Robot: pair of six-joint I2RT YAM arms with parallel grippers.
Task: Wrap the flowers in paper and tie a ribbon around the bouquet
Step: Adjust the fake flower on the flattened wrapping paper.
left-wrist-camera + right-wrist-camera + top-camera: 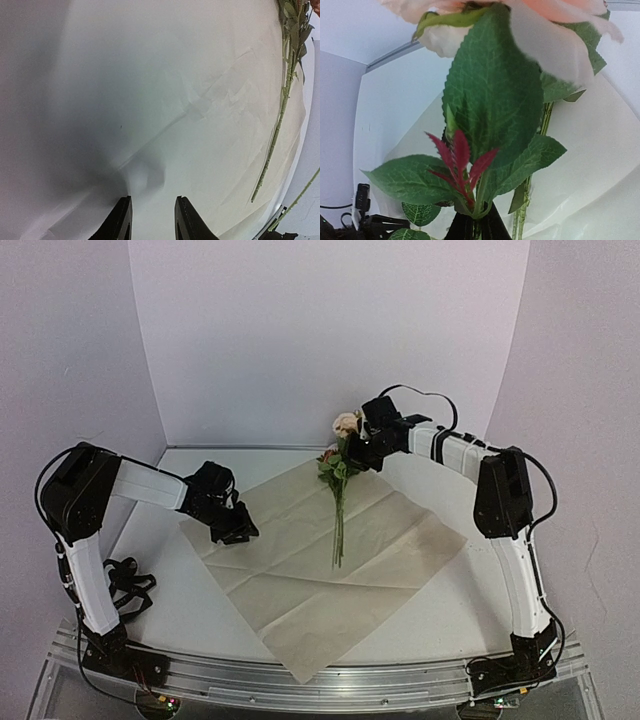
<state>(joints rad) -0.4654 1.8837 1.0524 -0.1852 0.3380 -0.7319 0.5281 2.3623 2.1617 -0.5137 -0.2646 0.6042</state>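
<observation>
**Ana:** Top external view first. How did the flowers point(339, 472) look?

**Ben:** A small bunch, with pink and cream blooms at the far end and thin green stems point(338, 535) running toward the near side. It lay along the far half of the paper point(330, 585), and its heads reached past the paper's far corner.

**Ana:** And the paper?

**Ben:** It was a big tan sheet, matte and faintly creased. It was turned like a diamond on the white desk point(480, 605), and its near corner hung over the metal rail.

**Ana:** What about the claws?

**Ben:** The right claw point(474, 226) was pressed together on the flowers, just below the leaves. The left claw point(152, 202) stood partly spread over the paper's left side. A small pucker showed in the sheet beyond its tips, and nothing showed between the fingers.

**Ana:** Was anything hard to read?

**Ben:** In the right wrist view the petals were blurred and cut off at the top. A broad serrated leaf point(492, 90) and a red sprig point(460, 160) hid most of the stems. By the left arm's base lay a black tangle point(128, 587), and I could not tell whether it was ribbon or cable.
</observation>
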